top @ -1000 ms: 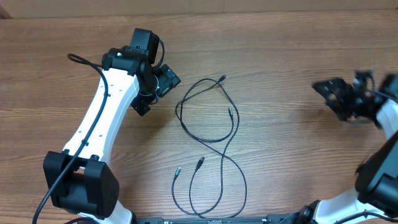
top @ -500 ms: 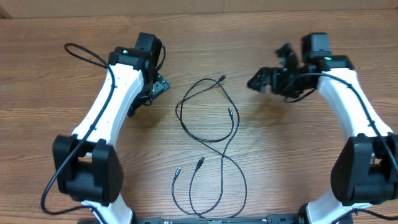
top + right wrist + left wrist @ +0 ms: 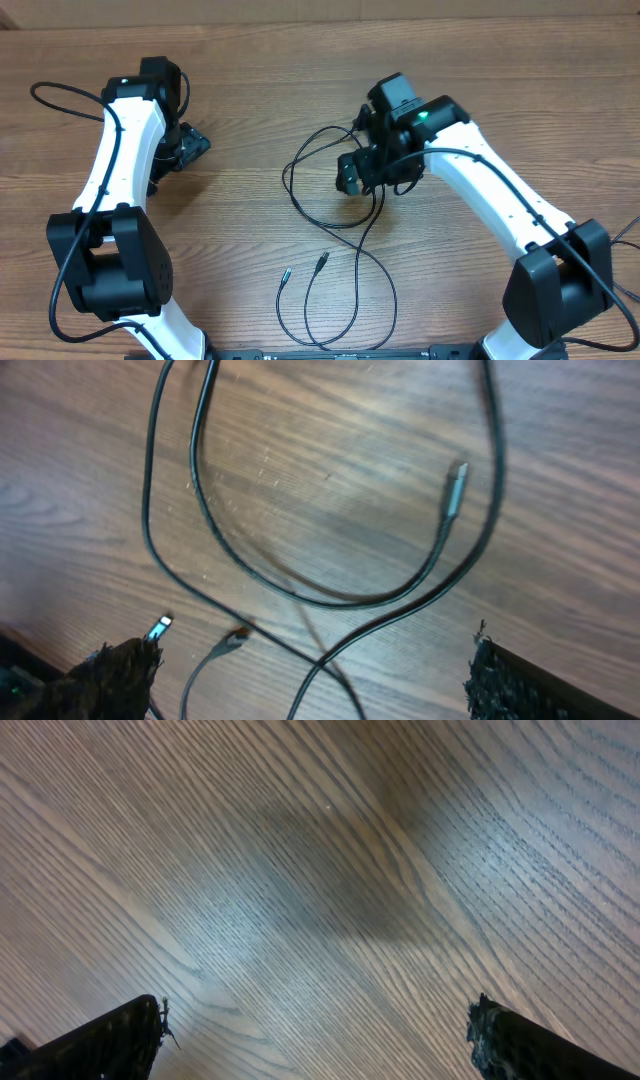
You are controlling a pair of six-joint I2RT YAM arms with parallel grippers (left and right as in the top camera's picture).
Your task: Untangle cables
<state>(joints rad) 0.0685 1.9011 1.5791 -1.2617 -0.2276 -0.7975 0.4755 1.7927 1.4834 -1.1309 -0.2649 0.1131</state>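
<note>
The cables (image 3: 340,222) are thin black cords lying in crossed loops in the middle of the wooden table. Two plug ends (image 3: 285,272) lie near the front. My right gripper (image 3: 372,176) hovers open over the upper loops, holding nothing. In the right wrist view the cables (image 3: 300,595) cross between the open fingers (image 3: 310,675), with a silver-tipped plug (image 3: 455,488) at the upper right and a small plug (image 3: 160,626) by the left finger. My left gripper (image 3: 182,150) is open and empty, well left of the cables. The left wrist view shows its fingers (image 3: 315,1035) over bare wood.
The wooden table (image 3: 500,90) carries nothing but the cables. The white left arm (image 3: 120,170) runs along the left side and the white right arm (image 3: 490,190) reaches in from the lower right. A thick black robot wire (image 3: 60,95) loops at the far left.
My right arm has swung in from the far right to above the cable loops. My left gripper has moved left, away from the cables. The cables have not moved.
</note>
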